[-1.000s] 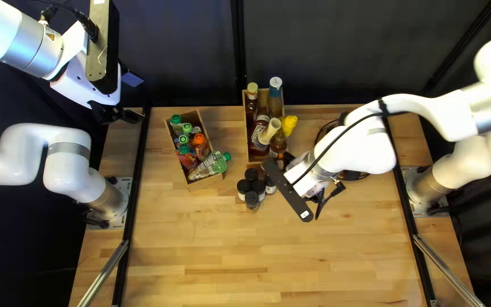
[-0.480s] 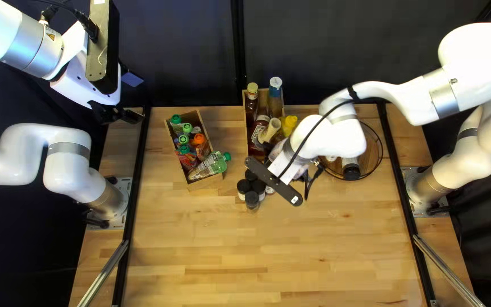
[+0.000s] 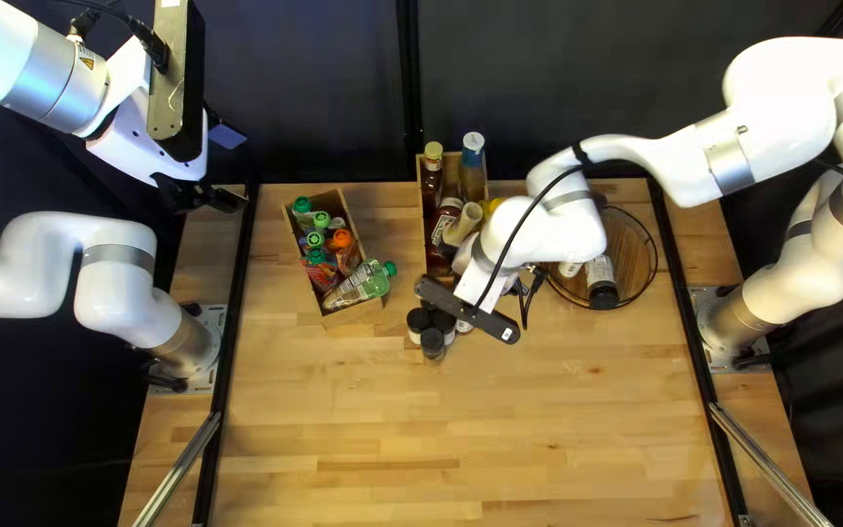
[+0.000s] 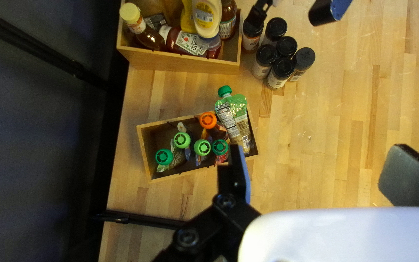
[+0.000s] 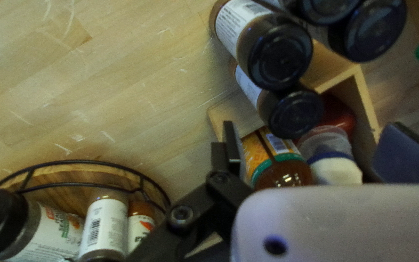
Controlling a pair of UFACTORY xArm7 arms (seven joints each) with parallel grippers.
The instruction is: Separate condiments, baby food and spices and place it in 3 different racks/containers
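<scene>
While some spice jars (image 3: 432, 342) are stood beside the condiment box (image 3: 421, 220), others are held in the round rack (image 3: 657, 256). Condiments (image 3: 446, 221) and pouches (image 3: 316, 256) are boxed separately. Near the condiments, the right gripper (image 3: 473, 281) is held open; toward the table's (image 3: 392, 420) far left corner, the left gripper (image 3: 235, 168) is raised, fingers (image 4: 238, 177) spread.

Pouch box (image 3: 353, 313) lies left, basket (image 3: 630, 244) right — bottle box (image 4: 183, 62) between, jars (image 3: 432, 340) before it.
</scene>
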